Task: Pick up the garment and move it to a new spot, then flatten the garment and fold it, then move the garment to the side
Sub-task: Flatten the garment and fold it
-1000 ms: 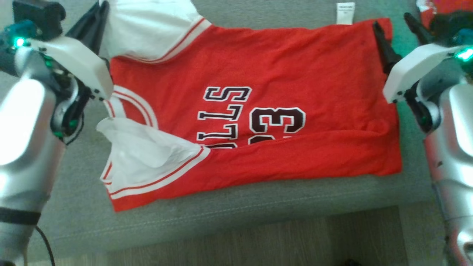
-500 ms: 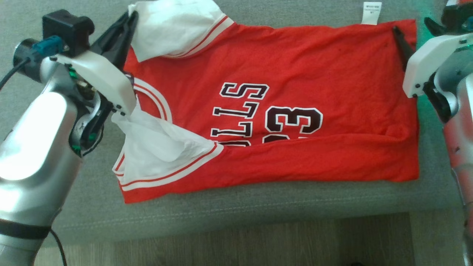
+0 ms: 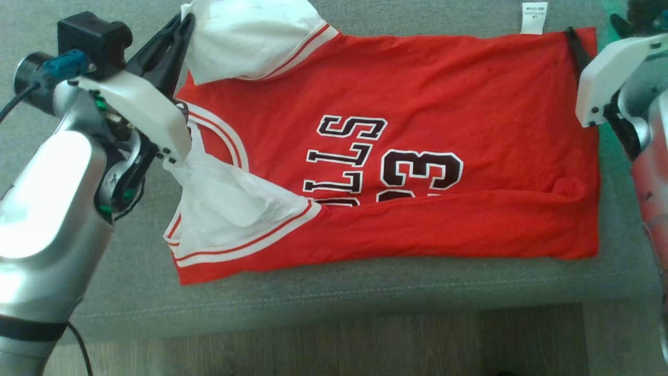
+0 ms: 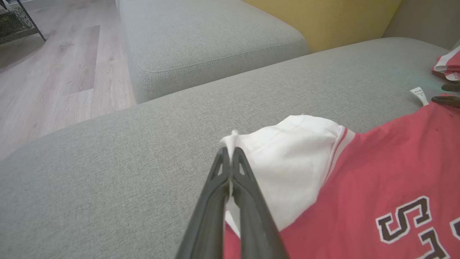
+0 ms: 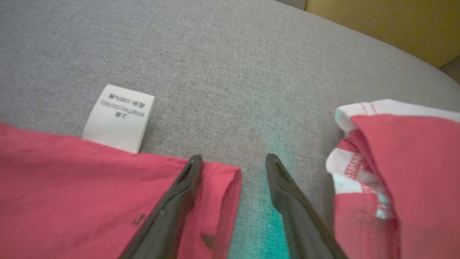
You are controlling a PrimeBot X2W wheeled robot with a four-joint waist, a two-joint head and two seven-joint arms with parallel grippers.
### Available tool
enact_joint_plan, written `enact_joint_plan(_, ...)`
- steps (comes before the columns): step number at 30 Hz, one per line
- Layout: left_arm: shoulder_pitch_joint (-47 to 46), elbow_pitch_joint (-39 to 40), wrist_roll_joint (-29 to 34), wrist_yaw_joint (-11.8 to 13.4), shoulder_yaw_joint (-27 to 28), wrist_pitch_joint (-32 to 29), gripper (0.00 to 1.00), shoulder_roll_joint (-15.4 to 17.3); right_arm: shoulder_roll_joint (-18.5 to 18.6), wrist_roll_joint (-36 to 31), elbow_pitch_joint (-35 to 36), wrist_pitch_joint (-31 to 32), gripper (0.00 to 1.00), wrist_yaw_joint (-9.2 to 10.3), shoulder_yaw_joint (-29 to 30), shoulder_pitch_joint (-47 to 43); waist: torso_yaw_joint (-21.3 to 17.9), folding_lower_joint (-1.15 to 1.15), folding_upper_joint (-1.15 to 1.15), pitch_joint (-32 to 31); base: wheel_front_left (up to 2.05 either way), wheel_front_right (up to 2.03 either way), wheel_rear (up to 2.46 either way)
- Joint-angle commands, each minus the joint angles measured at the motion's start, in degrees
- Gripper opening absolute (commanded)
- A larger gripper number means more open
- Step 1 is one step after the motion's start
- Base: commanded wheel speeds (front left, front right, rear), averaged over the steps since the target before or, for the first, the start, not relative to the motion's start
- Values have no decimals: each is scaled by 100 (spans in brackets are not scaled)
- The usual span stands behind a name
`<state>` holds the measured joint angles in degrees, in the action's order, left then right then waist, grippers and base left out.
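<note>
Head view: garment point(image 3: 417, 104) lies spread sideways on the grey sofa cushion point(image 3: 365, 297), neck end to the robot's left and hem to its right. The near long edge is folded up over the lower part of the print. My read: relocation and flattening are done, and the first lengthwise fold is in.

The far half is not yet folded. The far white sleeve point(image 3: 245, 36) and the far hem corner lie out on the cushion. The near sleeve point(image 3: 224, 214) is rumpled and pokes out past the fold.

Left end effector point(image 3: 182, 23): fingers pressed together on the tip of the far sleeve. The left wrist view confirms it, with white cloth poking out past the tips point(image 4: 230, 153).

Right end effector point(image 5: 233, 160): spread wide, gripping nothing. One finger is over the far hem corner, the other over bare cushion, near the care label point(image 5: 118, 117).

Remaining, as I judge it:
- clamp the right corner
- bring the far edge over
- likely a crosswise fold
- move the garment aside

A second red-and-white garment point(image 5: 402, 162) lies just beside the right fingers and could snag.
</note>
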<state>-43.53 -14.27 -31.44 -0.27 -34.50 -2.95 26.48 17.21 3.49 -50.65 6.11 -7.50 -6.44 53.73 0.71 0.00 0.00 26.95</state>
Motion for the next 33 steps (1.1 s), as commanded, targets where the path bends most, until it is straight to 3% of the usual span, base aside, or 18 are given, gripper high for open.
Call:
enact_joint_plan(1,-82,197,-6,51,220,-3,0,276,-24,-34,-34,-17,0,1,-165,-12,-2,0,0,-15,0,0,0)
enact_joint_plan(12,166,87,-50,201,259,158,0,335,-61,98,-292,-486,0,1,-400,-38,-88,0,0,-361,0,0,0)
enact_joint_plan(23,637,156,-268,344,353,299,0,379,-105,245,191,-1355,0,1,-501,-616,-134,0,0,-962,0,0,0)
enact_joint_plan(33,1432,366,-594,472,398,290,0,492,15,472,870,-1647,0,1,-71,-1655,-12,0,0,-1443,0,0,0)
